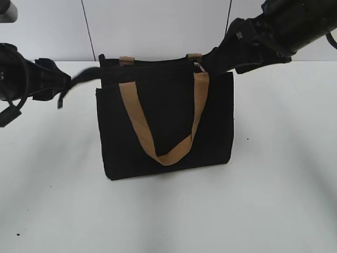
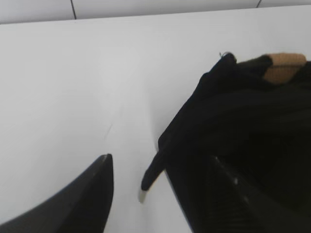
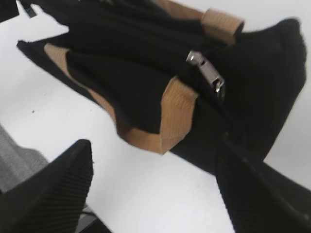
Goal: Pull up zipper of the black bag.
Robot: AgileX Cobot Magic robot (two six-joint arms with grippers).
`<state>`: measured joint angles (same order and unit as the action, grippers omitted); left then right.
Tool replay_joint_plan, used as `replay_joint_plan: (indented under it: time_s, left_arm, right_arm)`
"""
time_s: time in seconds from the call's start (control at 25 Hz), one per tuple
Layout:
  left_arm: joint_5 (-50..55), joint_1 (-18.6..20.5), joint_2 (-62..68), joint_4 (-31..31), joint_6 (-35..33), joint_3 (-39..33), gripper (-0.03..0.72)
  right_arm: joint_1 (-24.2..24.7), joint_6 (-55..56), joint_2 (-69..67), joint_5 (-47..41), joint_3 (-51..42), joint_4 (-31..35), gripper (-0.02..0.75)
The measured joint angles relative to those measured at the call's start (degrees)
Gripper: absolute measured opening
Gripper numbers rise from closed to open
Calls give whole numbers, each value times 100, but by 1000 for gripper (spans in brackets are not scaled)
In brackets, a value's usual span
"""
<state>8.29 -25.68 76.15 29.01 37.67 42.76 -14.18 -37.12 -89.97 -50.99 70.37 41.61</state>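
The black bag (image 1: 166,124) stands upright on the white worktop (image 1: 274,200). At its left end, the left hand (image 2: 160,194) is spread open, one finger against the fabric. Farther back, the right hand (image 3: 155,189) gapes, empty, near the zipper pull (image 3: 206,73); the tan strap (image 3: 177,109) could be pinched instead.

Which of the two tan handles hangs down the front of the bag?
The front handle: it droops in a long U over the black bag. Of the rear handle, only short tan stubs show at the top edge.
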Motion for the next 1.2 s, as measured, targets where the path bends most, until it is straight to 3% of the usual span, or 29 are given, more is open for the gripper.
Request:
replay_joint_plan:
  time_s: [0.4,0.56,0.8,1.2]
  left_arm:
    - [2263,-880,-1370,-499,0,0,475]
    - [3151,-1157,-2067,-647,-440,0,475]
    - [4374,-1198,-3362,-1346,-1268,0,475]
    - [5845,-1207,-5193,-1788,-1678,2,475]
  right_arm:
    - [-5,376,17,-1580,0,-19,597]
    - [-11,422,234,-1807,0,-110,597]
    - [-11,828,1204,-1838,0,-602,597]
    - [-11,1849,3252,-1856,0,-1517,597]
